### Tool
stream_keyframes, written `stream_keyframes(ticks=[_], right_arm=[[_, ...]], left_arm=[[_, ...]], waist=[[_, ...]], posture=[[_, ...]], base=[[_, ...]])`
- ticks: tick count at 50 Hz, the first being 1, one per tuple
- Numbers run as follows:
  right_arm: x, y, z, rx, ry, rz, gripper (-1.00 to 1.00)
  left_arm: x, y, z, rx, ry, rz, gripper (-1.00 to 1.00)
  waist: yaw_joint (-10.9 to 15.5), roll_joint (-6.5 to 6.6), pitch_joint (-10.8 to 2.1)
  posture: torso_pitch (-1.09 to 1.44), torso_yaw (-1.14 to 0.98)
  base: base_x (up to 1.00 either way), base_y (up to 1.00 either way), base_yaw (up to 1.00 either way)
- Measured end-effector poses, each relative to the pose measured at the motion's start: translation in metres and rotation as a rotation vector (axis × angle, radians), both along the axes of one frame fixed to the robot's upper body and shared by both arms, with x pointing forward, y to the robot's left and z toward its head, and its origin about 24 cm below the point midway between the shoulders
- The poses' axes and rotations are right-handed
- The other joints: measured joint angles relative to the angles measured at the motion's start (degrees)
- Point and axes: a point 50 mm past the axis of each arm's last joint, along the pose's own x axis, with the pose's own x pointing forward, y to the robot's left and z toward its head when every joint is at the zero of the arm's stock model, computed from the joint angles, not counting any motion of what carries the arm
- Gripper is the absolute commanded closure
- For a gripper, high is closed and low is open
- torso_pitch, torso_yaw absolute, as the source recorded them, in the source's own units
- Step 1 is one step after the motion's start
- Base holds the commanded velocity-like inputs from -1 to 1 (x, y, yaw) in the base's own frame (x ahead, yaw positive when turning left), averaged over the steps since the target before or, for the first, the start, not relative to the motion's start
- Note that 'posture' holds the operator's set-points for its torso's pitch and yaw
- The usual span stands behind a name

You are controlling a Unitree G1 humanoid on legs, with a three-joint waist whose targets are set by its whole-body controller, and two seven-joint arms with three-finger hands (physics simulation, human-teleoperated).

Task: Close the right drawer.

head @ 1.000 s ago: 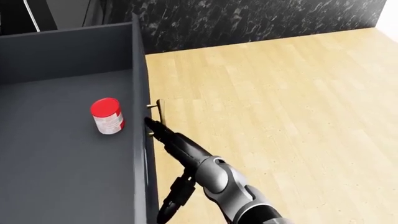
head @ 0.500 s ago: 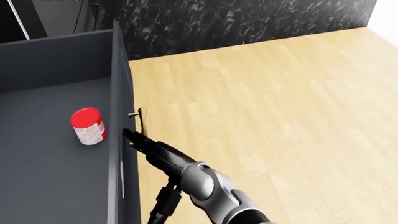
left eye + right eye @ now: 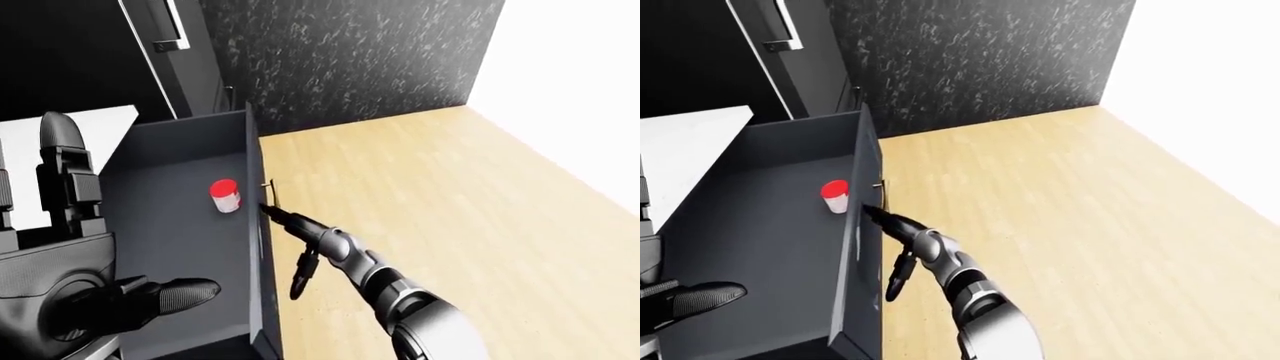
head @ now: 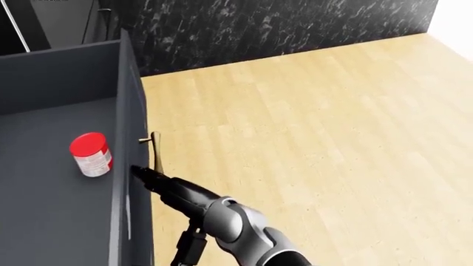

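The right drawer (image 4: 131, 111) stands pulled out, a dark grey box on the left of the head view. A red-lidded can (image 4: 90, 154) stands upright on its floor. A small brass handle (image 4: 156, 148) sticks out of the drawer's outer face. My right hand (image 4: 146, 175) reaches in from the bottom, its open fingers stretched out with the tips against that face just below the handle; one finger (image 4: 189, 245) hangs down. My left hand (image 3: 110, 240) is raised over the drawer's lower left in the left-eye view, open and holding nothing.
Light wooden floor (image 4: 310, 138) spreads to the right of the drawer. A dark marbled wall (image 4: 281, 27) runs across the top. A white countertop (image 3: 680, 142) lies left of the drawer, with a dark tall unit and its silver bar handle (image 3: 165, 26) above.
The whole picture has slid left and slightly down, so the camera has moved. My right fingertips stay pressed on the drawer face below the handle. The can keeps its place in the drawer.
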Motion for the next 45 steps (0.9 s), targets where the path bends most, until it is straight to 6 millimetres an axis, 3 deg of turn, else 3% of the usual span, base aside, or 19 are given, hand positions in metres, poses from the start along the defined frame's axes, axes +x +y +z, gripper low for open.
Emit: stream_keyframes(ticks=[34,40,45], right_arm=[[-0.015,0.019,-0.004,-0.061,0.050,0.174,-1.00],[-0.014,0.020,-0.003,-0.061,0.059,0.189,-1.00],[-0.003,0.013,0.009,-0.068,0.065,0.195,-1.00]], left_arm=[[-0.001,0.003,0.003,-0.010,-0.005,0.005,-1.00],[-0.001,0.003,0.002,-0.009,-0.005,0.004,-1.00],[0.000,0.003,0.002,-0.010,-0.003,0.004,-1.00]], waist=[[-0.57,0.69,-0.11],[-0.25,0.64,0.22],[0.39,0.33,1.01]], posture=[[0.00,0.00],[0.00,0.00],[0.00,0.00]], base=[[0.00,0.00,0.00],[0.00,0.00,0.00],[0.00,0.00,0.00]])
